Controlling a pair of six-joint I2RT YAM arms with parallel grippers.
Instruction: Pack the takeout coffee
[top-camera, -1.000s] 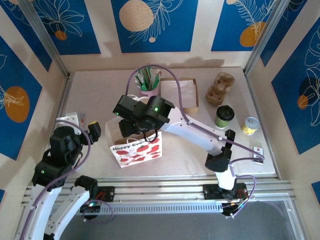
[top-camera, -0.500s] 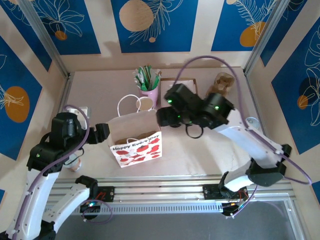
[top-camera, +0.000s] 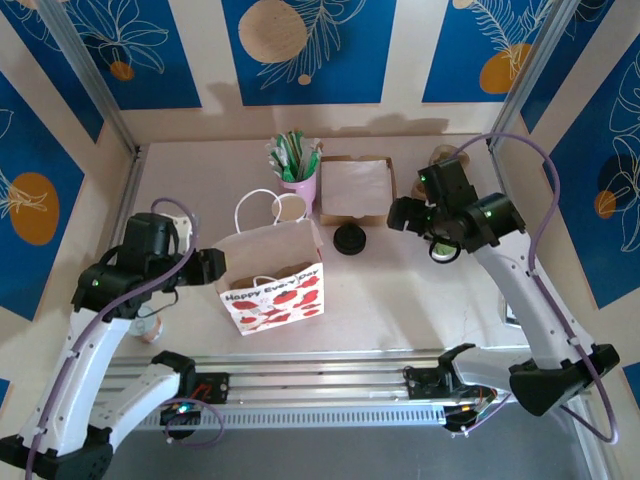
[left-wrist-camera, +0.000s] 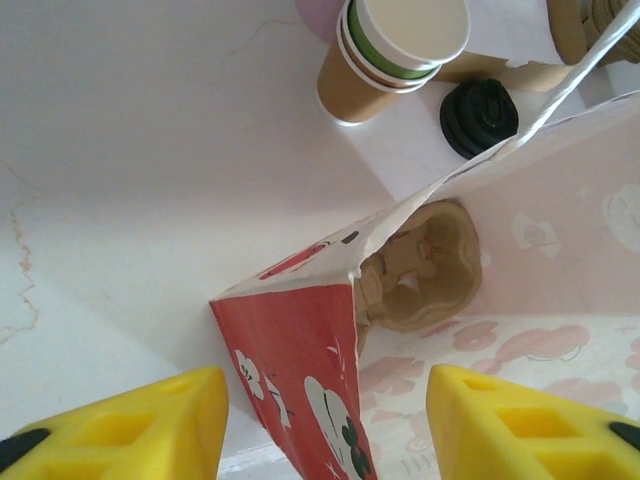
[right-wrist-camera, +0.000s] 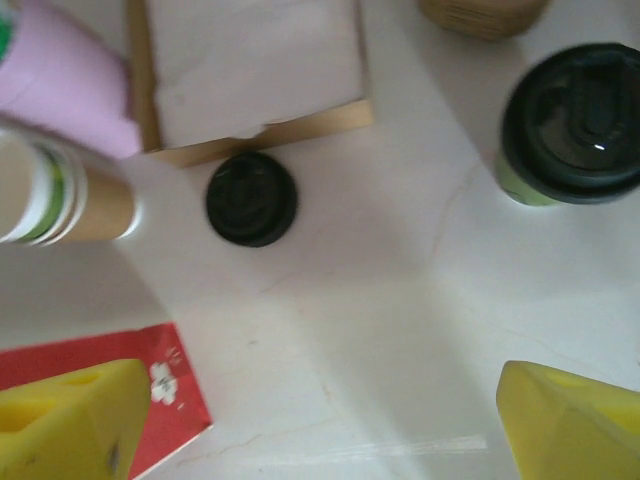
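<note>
The paper gift bag (top-camera: 272, 280) stands open near the middle of the table (top-camera: 400, 300), with a pulp cup carrier (left-wrist-camera: 420, 262) down inside it. The left gripper (left-wrist-camera: 320, 430) hangs at the bag's left end, yellow fingers spread, the bag's corner between them but touching neither.

Over on the right, the right gripper (right-wrist-camera: 320, 430) hovers with its fingers wide apart and nothing but bare table between them. The takeout coffee (right-wrist-camera: 585, 120) sits just ahead of it and off to one side, well right of the loose black lid (right-wrist-camera: 252, 198).

That cup stands upright, its long axis vertical, lid facing up at the wrist camera. I'd guess it is light to middling in weight, depending on how full it is. The thin paper wall will dent under a hard squeeze, and the body is likely smooth enough to slip. I'd take it around the green body below the lid rim, from the side, gently, and keep it level. I would not pinch its lid (right-wrist-camera: 590, 105), which could pop off.
</note>
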